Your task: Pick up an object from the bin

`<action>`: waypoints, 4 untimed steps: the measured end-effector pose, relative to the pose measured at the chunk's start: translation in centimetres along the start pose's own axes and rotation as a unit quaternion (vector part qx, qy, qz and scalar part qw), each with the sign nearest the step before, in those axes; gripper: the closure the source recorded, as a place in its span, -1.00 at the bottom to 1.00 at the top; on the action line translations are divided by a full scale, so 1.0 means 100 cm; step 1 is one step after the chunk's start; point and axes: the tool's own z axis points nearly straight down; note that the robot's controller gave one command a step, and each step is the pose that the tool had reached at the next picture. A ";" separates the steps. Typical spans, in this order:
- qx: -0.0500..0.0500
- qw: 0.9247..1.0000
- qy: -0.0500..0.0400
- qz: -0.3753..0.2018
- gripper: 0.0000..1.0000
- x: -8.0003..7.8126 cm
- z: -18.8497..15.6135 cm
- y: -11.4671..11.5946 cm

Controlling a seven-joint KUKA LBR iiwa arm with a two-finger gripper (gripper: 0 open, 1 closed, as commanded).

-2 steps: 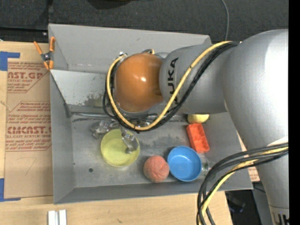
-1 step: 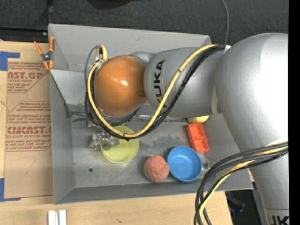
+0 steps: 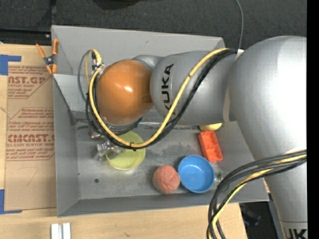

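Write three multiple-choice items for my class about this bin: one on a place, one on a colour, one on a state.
1. What lies nearest the gripper? A blue bowl; B yellow-green dish; C pink ball.
2. What colour is the rectangular block? A orange-red; B purple; C white.
3. How does the blue bowl lie? A overturned; B on its side; C open side up.
Answers: 1 B, the gripper is at the dish's left edge, bowl and ball further right. 2 A, plainly orange-red. 3 C, its hollow faces up.
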 end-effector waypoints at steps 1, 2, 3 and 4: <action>-0.001 0.998 -0.001 -0.068 1.00 -0.002 -0.005 0.001; 0.000 0.997 -0.001 -0.077 1.00 -0.001 -0.010 0.000; -0.003 0.999 -0.002 -0.048 1.00 -0.001 -0.017 0.002; 0.000 1.000 -0.003 -0.005 1.00 -0.001 -0.033 0.000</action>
